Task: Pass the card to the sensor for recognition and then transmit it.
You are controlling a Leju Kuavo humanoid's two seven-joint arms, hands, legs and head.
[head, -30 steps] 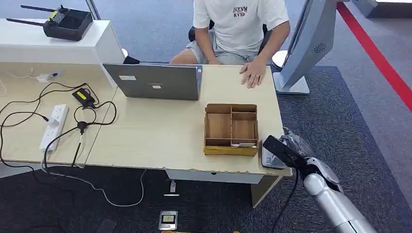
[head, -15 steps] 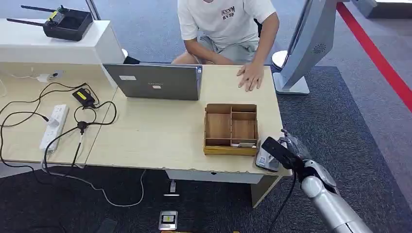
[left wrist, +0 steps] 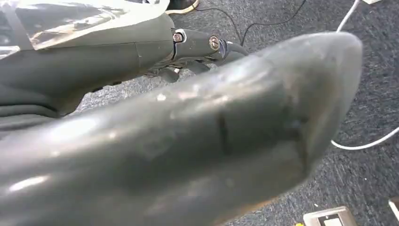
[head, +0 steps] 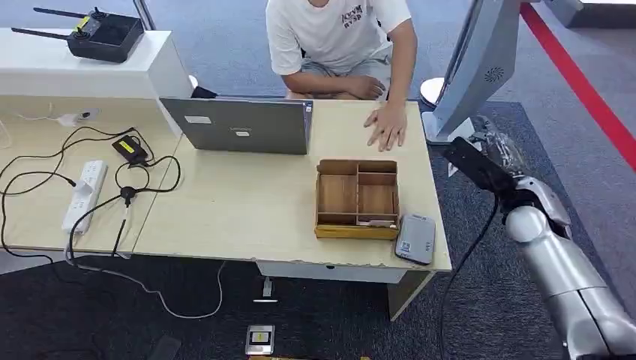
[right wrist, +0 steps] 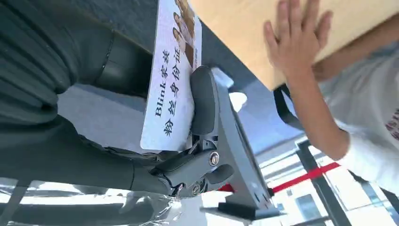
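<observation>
My right hand point(right wrist: 141, 155) pinches the card point(right wrist: 174, 80) at one end between thumb and finger; it is thin, light, stiff and slippery; my left hand point(left wrist: 179, 141) I cannot tell.

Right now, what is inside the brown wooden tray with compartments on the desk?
The brown wooden tray shows bare wooden floors in its large compartments. A pale flat item, perhaps cards, lies in the narrow front slot; the front wall covers its lower part.
</observation>
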